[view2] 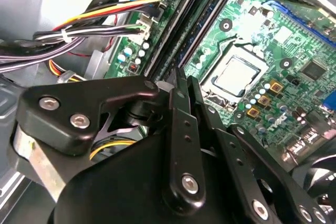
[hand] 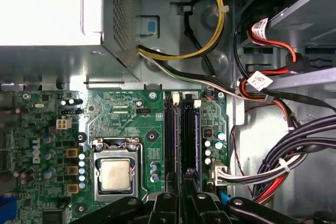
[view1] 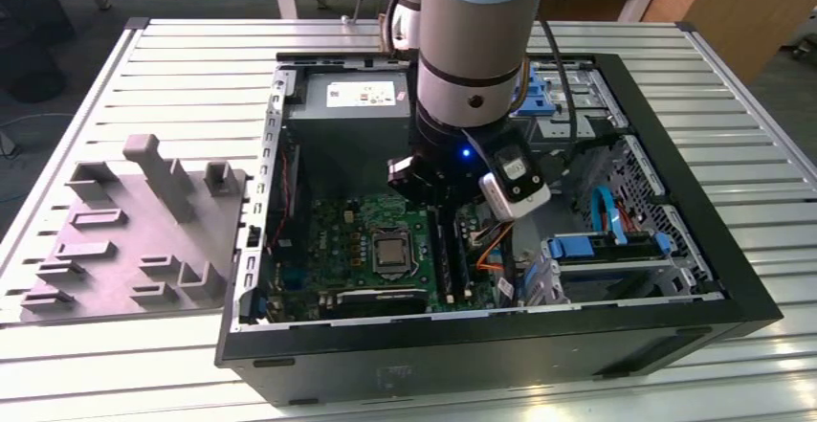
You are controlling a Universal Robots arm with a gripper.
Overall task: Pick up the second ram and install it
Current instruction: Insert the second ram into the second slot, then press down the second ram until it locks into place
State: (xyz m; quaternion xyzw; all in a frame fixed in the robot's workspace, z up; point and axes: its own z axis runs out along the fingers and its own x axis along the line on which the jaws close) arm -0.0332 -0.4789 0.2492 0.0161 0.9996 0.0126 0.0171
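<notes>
Gripper [hand: 181,203] over memory slots [hand: 179,145] — fingers together.

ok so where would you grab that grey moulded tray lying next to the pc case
Probably by the tall upright fin on the grey moulded tray, coming straight down from above and closing across its thin faces. The tray's base lies flat on the slatted table, so its low edges offer little purchase, while the fin stands clear.

Your arm [view1: 470,49] reaches straight down, wrist vertical; its gripper [view2: 181,80] points downward with the 2 fingers [hand: 173,203] drawn close together.
</notes>
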